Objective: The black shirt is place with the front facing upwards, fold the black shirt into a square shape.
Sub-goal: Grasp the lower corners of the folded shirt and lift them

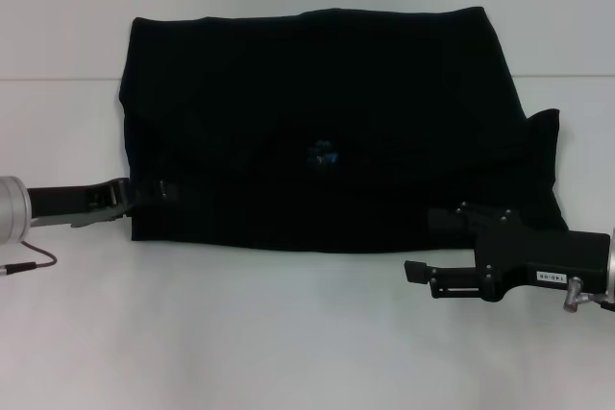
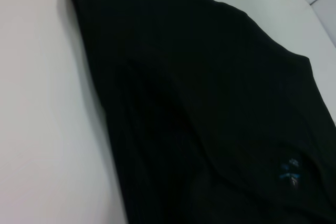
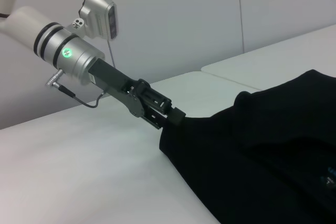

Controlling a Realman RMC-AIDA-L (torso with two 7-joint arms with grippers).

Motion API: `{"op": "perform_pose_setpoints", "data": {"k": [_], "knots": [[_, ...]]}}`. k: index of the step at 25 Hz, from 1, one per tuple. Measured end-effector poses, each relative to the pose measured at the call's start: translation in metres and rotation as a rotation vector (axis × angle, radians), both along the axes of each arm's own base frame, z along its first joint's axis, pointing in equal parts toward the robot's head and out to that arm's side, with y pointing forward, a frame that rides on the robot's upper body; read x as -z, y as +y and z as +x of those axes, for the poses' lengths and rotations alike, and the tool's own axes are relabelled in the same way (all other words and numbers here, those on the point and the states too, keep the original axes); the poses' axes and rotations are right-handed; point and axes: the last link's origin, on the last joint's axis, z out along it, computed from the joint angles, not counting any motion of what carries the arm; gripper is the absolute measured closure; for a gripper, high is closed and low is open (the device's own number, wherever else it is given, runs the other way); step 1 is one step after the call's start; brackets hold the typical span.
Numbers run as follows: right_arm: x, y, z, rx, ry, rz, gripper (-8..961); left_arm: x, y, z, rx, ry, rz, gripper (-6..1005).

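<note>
The black shirt [image 1: 317,93] lies flat on the white table [image 1: 288,333] as a wide rectangle, with a small blue label [image 1: 322,154] near its middle. One sleeve sticks out at the right edge. My left gripper [image 1: 154,191] reaches in from the left and touches the shirt's near-left edge; from the right wrist, this left gripper [image 3: 176,116] meets the cloth [image 3: 273,145]. My right gripper [image 1: 428,242] is open at the near-right corner, one finger over the cloth and one over bare table. The left wrist view shows the shirt [image 2: 210,103], its label [image 2: 290,171] and the white table.
A thin cable [image 1: 29,261] trails from the left arm at the left edge. A table seam [image 1: 58,78] runs across behind the shirt. White table surface extends in front of the shirt.
</note>
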Motion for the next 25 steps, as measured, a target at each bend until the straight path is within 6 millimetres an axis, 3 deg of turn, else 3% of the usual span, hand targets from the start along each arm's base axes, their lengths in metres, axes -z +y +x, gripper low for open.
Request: {"op": "perform_pose_setpoints", "data": {"k": [10,16,24,25], "knots": [[-0.0001,0.0007,-0.0002,0.006,0.006,0.005,12,0.0019,-0.0061,0.0032,0.044,-0.010,-0.039,267],[-0.0007,0.0007,0.0003,0.011,0.010,0.008,12,0.0020,-0.0071,0.0032,0.054,-0.001,-0.051,398],[-0.0054,0.0012,0.0033,0.059,0.025,0.001,13,0.0028,-0.0073,0.0023,0.061,0.012,-0.056,859],[-0.0071,0.0014,0.0038,0.072,0.029,-0.004,13,0.0025,-0.0073,0.0022,0.061,0.012,-0.056,871]]}}
